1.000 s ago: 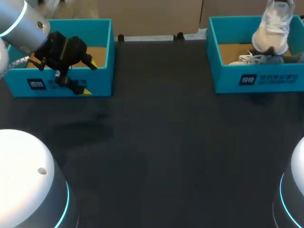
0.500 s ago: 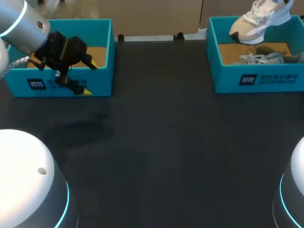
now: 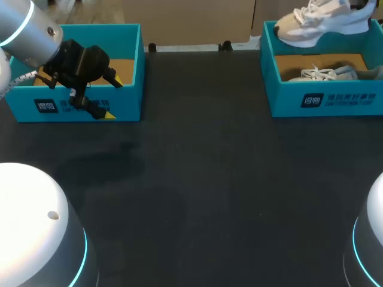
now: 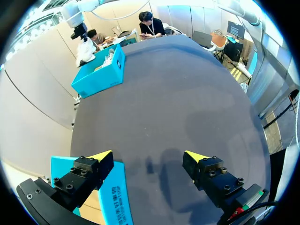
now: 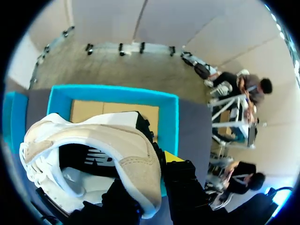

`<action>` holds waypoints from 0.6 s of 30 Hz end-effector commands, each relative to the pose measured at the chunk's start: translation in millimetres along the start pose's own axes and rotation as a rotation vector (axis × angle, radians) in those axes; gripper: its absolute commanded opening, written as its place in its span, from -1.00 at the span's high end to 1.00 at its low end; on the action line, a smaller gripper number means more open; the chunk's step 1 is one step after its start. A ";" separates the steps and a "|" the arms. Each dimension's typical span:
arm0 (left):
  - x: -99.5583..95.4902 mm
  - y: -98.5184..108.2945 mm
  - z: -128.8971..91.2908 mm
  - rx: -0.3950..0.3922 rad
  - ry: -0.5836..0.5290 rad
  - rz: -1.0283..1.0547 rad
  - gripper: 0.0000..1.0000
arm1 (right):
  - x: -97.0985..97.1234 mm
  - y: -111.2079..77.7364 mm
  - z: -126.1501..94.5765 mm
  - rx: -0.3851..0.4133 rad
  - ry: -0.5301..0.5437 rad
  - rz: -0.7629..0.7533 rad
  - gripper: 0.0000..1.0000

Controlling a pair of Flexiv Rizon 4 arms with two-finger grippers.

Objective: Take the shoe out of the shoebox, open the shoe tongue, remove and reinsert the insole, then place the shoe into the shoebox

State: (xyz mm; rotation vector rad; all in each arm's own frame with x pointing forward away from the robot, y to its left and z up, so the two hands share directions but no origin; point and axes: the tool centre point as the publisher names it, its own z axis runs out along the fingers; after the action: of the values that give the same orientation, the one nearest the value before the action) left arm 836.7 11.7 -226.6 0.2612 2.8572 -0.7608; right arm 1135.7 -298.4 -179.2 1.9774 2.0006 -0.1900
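The shoe (image 3: pixel 317 21) is held in the air above the far wall of the shoebox (image 3: pixel 323 98). It is grasped at the heel by the right pincer (image 5: pixel 157 171). In the right wrist view the heel rim is seen pinched between the fingers, with one yellow tip showing just beside it. A second shoe (image 3: pixel 326 73) is seen lying inside the shoebox. The left pincer (image 4: pixel 147 155) is released, with nothing between its fingers. It is placed well apart from the shoebox, over the front wall of the other box (image 3: pixel 78 107) across the desk (image 3: pixel 197 179).

The shoe is judged to be light, with a soft upper and a stiffer sole. The padded heel rim can be expected to give under pressure, so the shoe may swing or tilt when it is carried by this one end. A firmer hold is probably offered by the sole edge or the heel. The tongue and the insole are thin and limp, and should be taken by their free edges.

The long axis is laid nearly level, along the far wall of the shoebox. The toe is pointed away from the shoebox, toward the side of the other box. The sole is turned down and the laces are turned up.
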 end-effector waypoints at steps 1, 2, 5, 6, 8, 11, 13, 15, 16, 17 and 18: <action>0.2 -0.6 -0.4 -0.004 0.001 -0.001 -1.00 | 2.1 2.7 -3.6 0.040 -0.029 0.209 1.00; 0.2 -0.6 -0.4 -0.004 0.001 -0.001 -1.00 | 2.1 2.7 -3.6 0.040 -0.029 0.209 1.00; 0.2 -0.6 -0.4 -0.004 0.001 -0.001 -1.00 | 2.1 2.7 -3.6 0.040 -0.029 0.209 1.00; 0.2 -0.6 -0.4 -0.004 0.001 -0.001 -1.00 | 2.1 2.7 -3.6 0.040 -0.029 0.209 1.00; 0.2 -0.6 -0.4 -0.004 0.001 -0.001 -1.00 | 2.1 2.7 -3.6 0.040 -0.029 0.209 1.00; 0.2 -0.6 -0.4 -0.004 0.001 -0.001 -1.00 | 3.1 1.9 0.6 0.052 -0.007 0.195 1.00; 0.2 -0.6 -0.4 -0.004 0.001 -0.001 -1.00 | 2.2 1.6 3.9 0.060 0.016 0.198 1.00; 0.2 -0.6 -0.4 -0.004 0.001 -0.001 -1.00 | 0.3 0.1 7.4 0.065 0.019 0.191 1.00; 0.2 -0.6 -0.4 -0.004 0.001 -0.001 -1.00 | -0.9 -1.6 10.1 0.068 0.020 0.184 1.00; 0.2 -0.6 -0.4 -0.004 0.001 -0.001 -1.00 | -2.2 -2.6 12.1 0.068 0.010 0.180 1.00; 0.2 -0.6 -0.4 -0.004 0.001 -0.001 -1.00 | -3.4 -3.7 13.8 0.069 0.008 0.169 1.00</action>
State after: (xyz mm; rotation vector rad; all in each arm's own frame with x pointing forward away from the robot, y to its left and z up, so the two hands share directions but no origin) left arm 836.7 11.7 -226.6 0.2611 2.8572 -0.7609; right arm 1131.8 -303.3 -188.8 2.1843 1.8319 -0.2140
